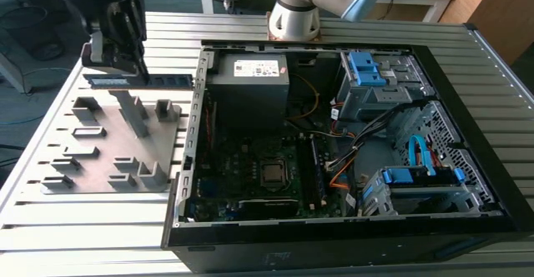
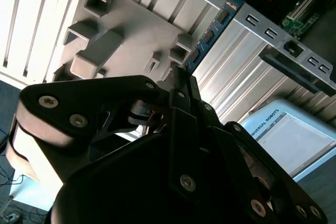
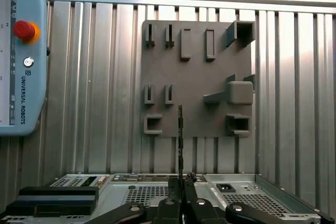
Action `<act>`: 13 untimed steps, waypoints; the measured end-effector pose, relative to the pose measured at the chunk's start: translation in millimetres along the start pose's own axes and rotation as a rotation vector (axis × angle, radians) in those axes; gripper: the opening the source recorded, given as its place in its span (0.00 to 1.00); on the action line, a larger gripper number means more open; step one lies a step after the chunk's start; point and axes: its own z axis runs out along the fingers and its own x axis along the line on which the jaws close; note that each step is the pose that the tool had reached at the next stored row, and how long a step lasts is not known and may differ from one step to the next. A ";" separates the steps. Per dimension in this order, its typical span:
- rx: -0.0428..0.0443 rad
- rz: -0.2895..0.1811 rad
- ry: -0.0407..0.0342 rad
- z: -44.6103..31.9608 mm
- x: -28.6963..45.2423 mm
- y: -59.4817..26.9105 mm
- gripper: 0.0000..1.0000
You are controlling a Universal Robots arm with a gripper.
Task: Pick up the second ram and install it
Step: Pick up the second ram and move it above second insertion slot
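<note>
The second ram [image 1: 159, 81] is a blue board with black chips, standing on its long edge at the far edge of the grey fixture plate [image 1: 109, 158], in the exterior view's left. My black gripper [image 1: 139, 72] comes down over its middle. In the first wrist view the ram [image 3: 180, 129] appears edge-on as a thin line running between the fingertips of the gripper [image 3: 181, 184], which are drawn in against both faces. In the second wrist view the ram [image 2: 210, 32] extends beyond the gripper [image 2: 181, 74].
An open computer case [image 1: 434, 58] lies to the exterior view's right of the fixture plate, with motherboard slot rails [image 1: 318, 167], a power supply [image 1: 250, 80] and blue drive cages [image 1: 367, 70]. The arm's base [image 1: 294, 17] stands behind it. A teach pendant [image 3: 21, 51] lies on the ribbed table.
</note>
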 end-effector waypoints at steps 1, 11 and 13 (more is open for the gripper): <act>-0.0001 0.000 0.0000 -0.1 0.0 -1.8 0.14; -0.0018 0.000 0.0000 -0.8 0.2 -21.8 0.14; -0.0019 0.000 -0.0001 -0.9 0.2 -24.9 0.14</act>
